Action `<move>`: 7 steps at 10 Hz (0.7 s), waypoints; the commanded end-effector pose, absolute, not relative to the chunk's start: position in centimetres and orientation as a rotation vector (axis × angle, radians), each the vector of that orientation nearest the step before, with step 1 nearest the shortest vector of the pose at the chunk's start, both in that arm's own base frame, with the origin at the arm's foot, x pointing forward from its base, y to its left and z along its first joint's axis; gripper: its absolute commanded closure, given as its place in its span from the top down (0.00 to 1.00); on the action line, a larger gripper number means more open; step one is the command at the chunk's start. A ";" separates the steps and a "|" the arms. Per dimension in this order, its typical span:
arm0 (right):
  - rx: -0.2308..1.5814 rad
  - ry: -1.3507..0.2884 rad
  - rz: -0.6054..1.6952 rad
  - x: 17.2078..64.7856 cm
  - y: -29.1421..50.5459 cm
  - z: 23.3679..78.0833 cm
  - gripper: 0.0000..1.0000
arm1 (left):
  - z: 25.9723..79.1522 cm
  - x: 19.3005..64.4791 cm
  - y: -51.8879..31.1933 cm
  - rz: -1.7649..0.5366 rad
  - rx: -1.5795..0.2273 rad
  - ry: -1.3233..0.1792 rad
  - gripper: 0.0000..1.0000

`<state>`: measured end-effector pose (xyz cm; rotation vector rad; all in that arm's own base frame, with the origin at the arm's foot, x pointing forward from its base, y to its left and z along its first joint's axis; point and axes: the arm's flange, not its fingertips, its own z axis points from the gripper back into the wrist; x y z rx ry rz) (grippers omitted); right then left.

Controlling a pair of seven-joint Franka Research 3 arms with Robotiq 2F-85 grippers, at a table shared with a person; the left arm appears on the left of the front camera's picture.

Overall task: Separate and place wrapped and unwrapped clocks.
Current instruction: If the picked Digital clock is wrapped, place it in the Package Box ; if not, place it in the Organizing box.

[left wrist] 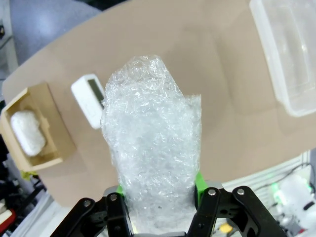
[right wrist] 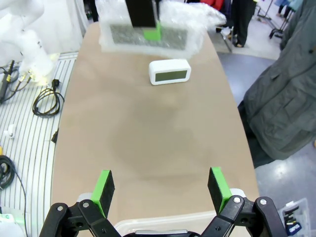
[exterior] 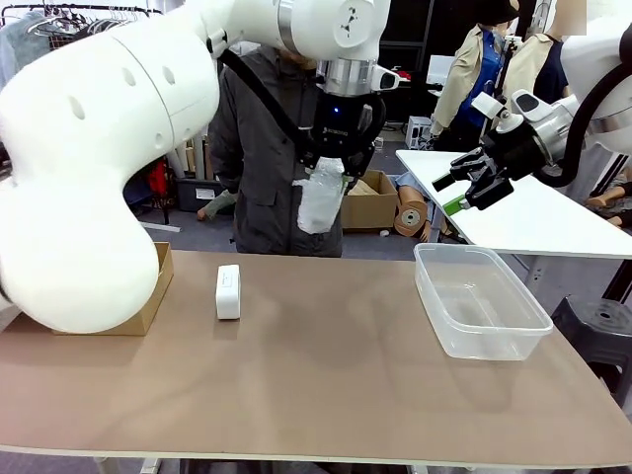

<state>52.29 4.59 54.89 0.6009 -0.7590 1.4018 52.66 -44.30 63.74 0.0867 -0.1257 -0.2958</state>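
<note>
A wrapped clock (exterior: 321,197), bundled in crinkly clear plastic, hangs in the air over the table's far middle with my left gripper (exterior: 330,166) shut on its top. In the left wrist view this bundle (left wrist: 153,143) stands between the green pads (left wrist: 198,183). An unwrapped clock (exterior: 228,291), white and smooth, lies on the table left of centre, and it also shows below in the wrist views (left wrist: 89,101) (right wrist: 170,72). Another wrapped clock (left wrist: 28,131) lies inside the cardboard box (left wrist: 57,128). My right gripper (exterior: 472,185) hovers open and holds nothing, above the clear plastic container (exterior: 481,301).
The cardboard box (exterior: 156,288) stands at the table's left edge, partly behind my left arm. A person in a dark coat (exterior: 262,168) stands at the far side. A white table (exterior: 533,212) is behind on the right. The container's rim (right wrist: 173,221) lies under my right gripper (right wrist: 160,190).
</note>
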 end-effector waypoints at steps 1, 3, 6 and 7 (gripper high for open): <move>0.601 -0.760 1.406 52.2 4.7 55.2 1.00 | 66.6 51.3 -42.0 -0.367 0.120 -0.062 0.00; 0.601 -0.760 1.406 52.2 4.7 55.2 1.00 | 69.4 49.0 -39.1 -0.343 0.154 -0.028 0.00; 0.601 -0.760 1.406 52.2 4.7 55.2 1.00 | 73.6 45.9 -35.6 -0.373 0.242 0.041 0.00; 0.601 -0.760 1.406 52.2 4.7 55.2 1.00 | 74.9 44.7 -34.5 -0.349 0.277 0.036 0.00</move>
